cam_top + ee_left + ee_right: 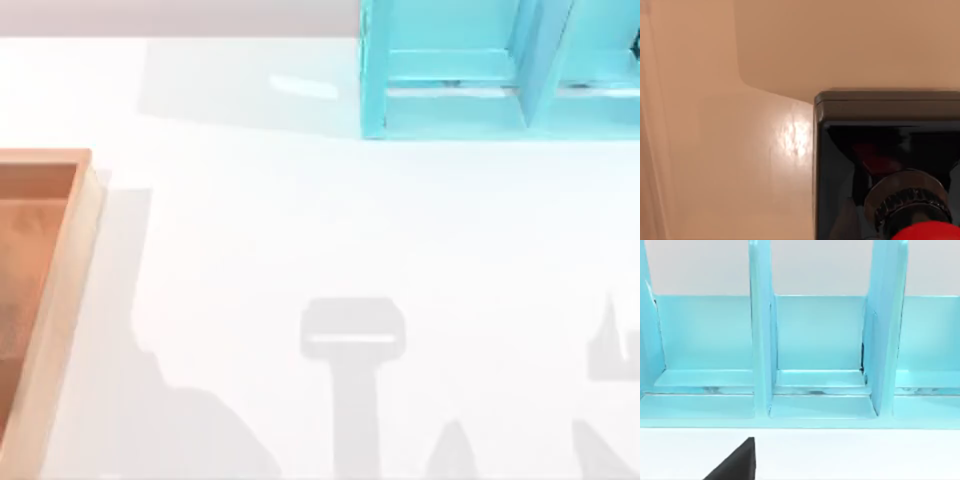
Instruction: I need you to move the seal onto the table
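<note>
Seal (880,150): it stands on the light-wood floor of the tray (715,150). The left wrist view looks at it from very close. The square black base is glossy, a metal collar sits on it, and the edge of the red knob lies at the border of the picture.
Tray: in the top view its rim (70,300) lies at the left side of the table (300,230). The left wrist view gives the inside floor, with a soft shadow and a bright reflection beside the seal.
Table: a plain white surface. In the top view it carries grey shadows (350,340) of the arms near the lower edge.
Shelf unit (460,80): turquoise, at the far right part of the table in the top view. The right wrist view faces it directly and shows its upright dividers and open compartments (815,340).
Right gripper (735,465): a black corner of it shows over the white table (865,455), in front of the shelf unit. I cannot tell if the pincer is spread or pressed together.
Left gripper: its camera is just above the seal in the tray. I cannot tell the state of this pincer.
</note>
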You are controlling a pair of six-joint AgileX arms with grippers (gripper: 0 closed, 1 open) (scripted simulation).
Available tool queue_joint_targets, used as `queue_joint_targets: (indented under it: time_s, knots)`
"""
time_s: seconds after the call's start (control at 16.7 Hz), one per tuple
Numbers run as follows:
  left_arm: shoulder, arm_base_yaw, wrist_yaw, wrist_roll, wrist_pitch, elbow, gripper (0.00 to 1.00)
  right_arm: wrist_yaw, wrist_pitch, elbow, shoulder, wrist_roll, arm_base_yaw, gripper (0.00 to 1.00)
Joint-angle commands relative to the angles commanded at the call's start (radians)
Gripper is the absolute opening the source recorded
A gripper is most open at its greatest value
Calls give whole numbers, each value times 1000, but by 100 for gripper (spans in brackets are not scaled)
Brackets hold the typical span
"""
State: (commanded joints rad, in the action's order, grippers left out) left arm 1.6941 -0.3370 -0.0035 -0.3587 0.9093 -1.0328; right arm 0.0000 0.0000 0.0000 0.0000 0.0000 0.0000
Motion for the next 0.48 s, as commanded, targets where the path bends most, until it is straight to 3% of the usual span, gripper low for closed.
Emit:
queue_joint_targets:
  time_s: [0.3, 0.48]
  knots:
    - [-1, 3, 0, 1, 3, -3, 0, 0, 0, 0, 0, 0, 0, 100]
    - [-6, 62, 0, 68, 73, -67, 0, 0, 0, 0, 0, 0, 0, 100]
